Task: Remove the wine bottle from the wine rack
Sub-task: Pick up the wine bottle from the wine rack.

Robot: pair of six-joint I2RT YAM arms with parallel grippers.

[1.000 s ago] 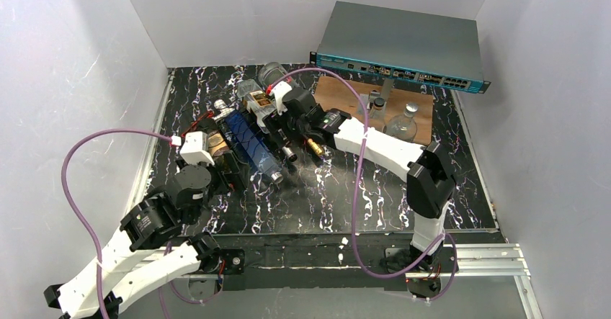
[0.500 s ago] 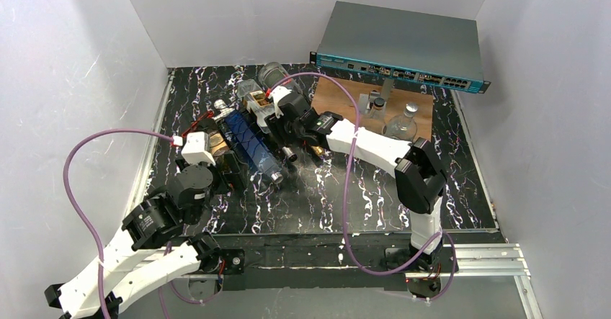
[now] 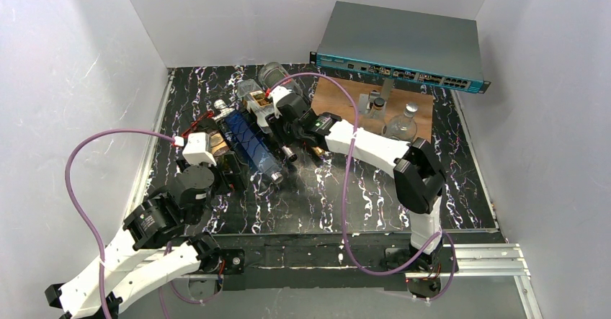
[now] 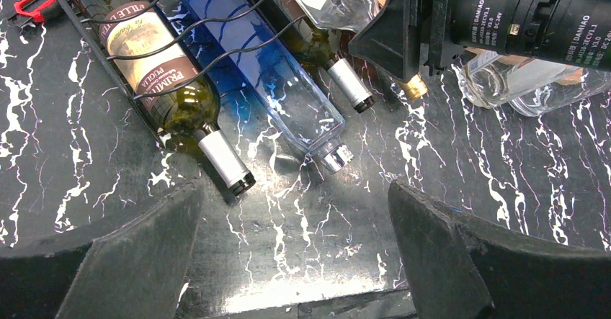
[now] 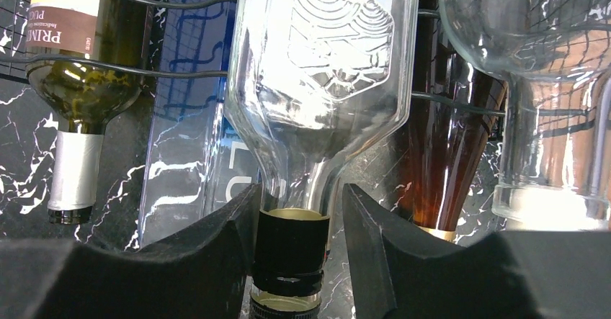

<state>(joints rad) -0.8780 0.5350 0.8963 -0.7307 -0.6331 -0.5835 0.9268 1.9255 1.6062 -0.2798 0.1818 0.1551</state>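
Note:
The wine rack [image 4: 180, 45] of thin black wire lies at the table's left, its bottles' necks pointing toward me. A clear wine bottle [image 5: 324, 60] with an embossed hexagon rests on top of the row. Its black cap [image 5: 292, 250] sits between the fingers of my right gripper [image 5: 297, 218]. The left finger touches the cap and a thin gap shows at the right finger [image 5: 375, 247]. From above, the right gripper [image 3: 277, 121] is at the rack's [image 3: 216, 128] right end. My left gripper [image 4: 295, 247] hangs wide open over bare table, short of the bottle necks.
In the rack lie a green labelled bottle [image 4: 162, 67], a blue square bottle [image 4: 281, 88] and a brown bottle [image 5: 439, 153]. A clear glass vessel [image 4: 519, 88] lies right of them. A wooden board [image 3: 339, 96] with glass bottles [image 3: 403, 124] and a network switch [image 3: 403, 45] stand at the back right.
My right arm has pushed a little further in toward the rack and its jaws have narrowed around the clear bottle's cap. The left arm has not moved.

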